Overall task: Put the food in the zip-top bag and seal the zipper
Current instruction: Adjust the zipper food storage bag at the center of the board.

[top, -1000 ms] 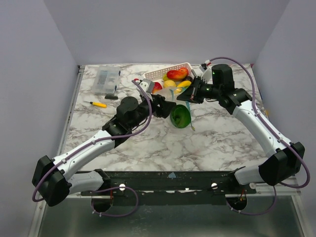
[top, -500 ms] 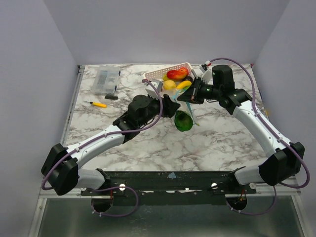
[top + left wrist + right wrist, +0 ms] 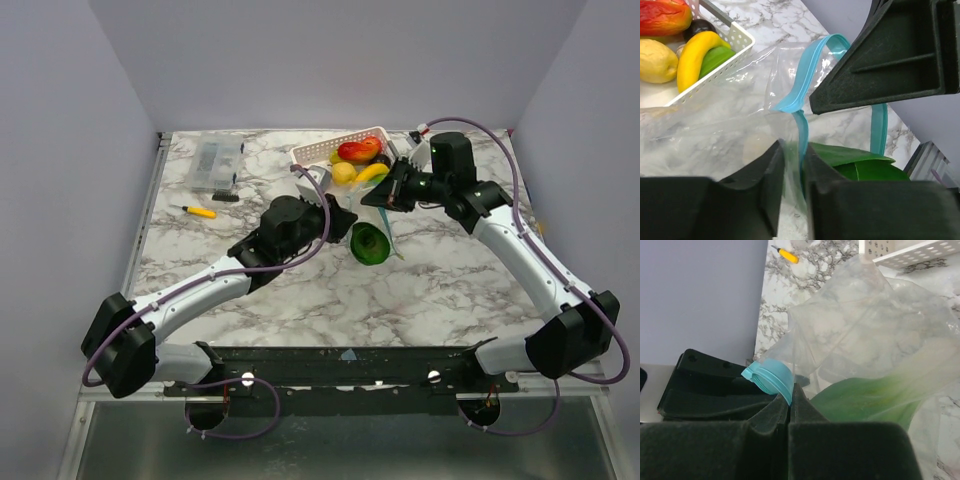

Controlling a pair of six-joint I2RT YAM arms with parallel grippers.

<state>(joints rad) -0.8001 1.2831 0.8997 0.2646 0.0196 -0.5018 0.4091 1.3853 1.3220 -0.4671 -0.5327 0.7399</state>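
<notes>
The clear zip-top bag point(image 3: 374, 222) hangs between both grippers near the table's middle, with a green leafy food piece point(image 3: 368, 243) inside. My right gripper point(image 3: 790, 395) is shut on the blue-green zipper point(image 3: 770, 377) at one end of the mouth. My left gripper point(image 3: 794, 150) straddles the opposite rim. The zipper point(image 3: 802, 85) and film run through a narrow gap between its jaws, which are not pressed flat together. More food lies in the white basket point(image 3: 320, 150): a red-orange piece point(image 3: 358, 151), a lemon point(image 3: 344, 171) and a banana point(image 3: 372, 171).
A small clear hard box point(image 3: 215, 163) sits at the back left, with a yellow-handled tool point(image 3: 200, 211) in front of it. The basket rim point(image 3: 735, 30) stands just behind the bag. Side walls close in the table left and right.
My left arm has lowered a little at the bag's mouth and its jaws have narrowed around the rim. The bag and green piece shifted slightly. The right gripper has held still.
</notes>
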